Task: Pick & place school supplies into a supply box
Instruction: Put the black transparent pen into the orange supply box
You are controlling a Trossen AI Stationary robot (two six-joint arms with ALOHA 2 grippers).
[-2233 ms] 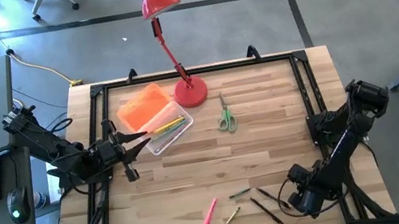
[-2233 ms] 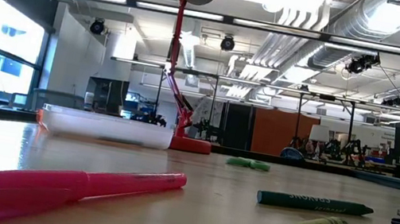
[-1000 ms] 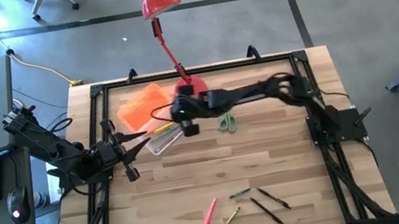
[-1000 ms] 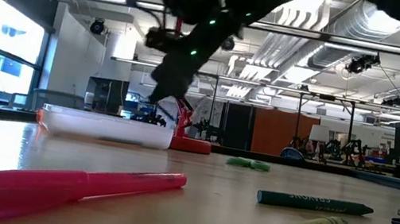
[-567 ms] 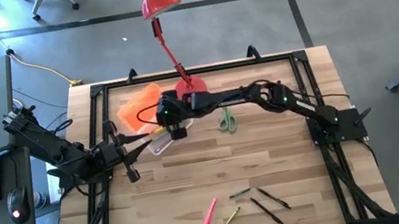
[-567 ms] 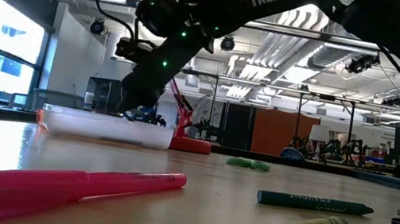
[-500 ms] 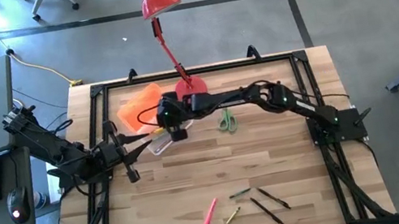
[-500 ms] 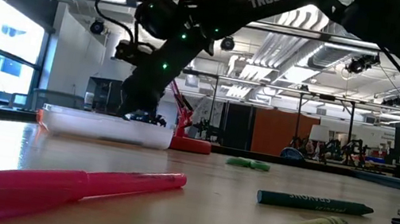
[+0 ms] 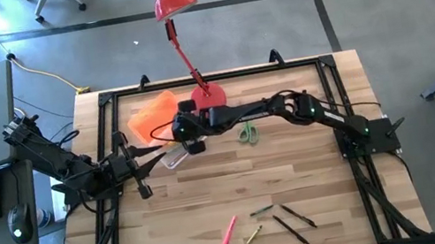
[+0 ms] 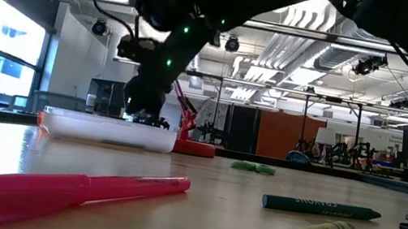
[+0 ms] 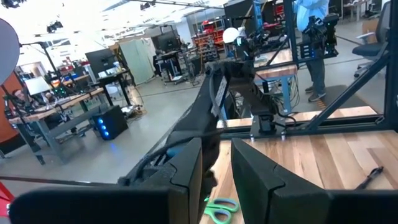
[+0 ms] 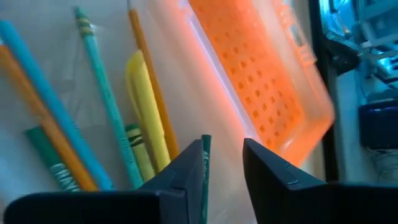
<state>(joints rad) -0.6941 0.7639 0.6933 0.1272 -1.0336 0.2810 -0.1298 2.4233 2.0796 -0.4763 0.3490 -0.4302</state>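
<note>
**Supply box under my right gripper at the table's far left**

The supply box [image 9: 166, 124] sits on the table [image 9: 317, 176] just beside the red lamp base [image 9: 211, 96], its orange lid [image 12: 261, 68] lying alongside. I have the right gripper [image 9: 192, 144] low over the open box. From its wrist view I see the fingers [image 12: 180, 177] parted by a narrow gap, a green crayon [image 12: 205, 168] between them, though I cannot tell if they grip it. A yellow marker [image 12: 144, 102] and pencils lie inside. My left gripper [image 9: 154, 155] waits near the box, fingers slightly apart, empty. Scissors [image 9: 245, 130] and a pink marker [image 9: 227, 235] lie on the table.
</note>
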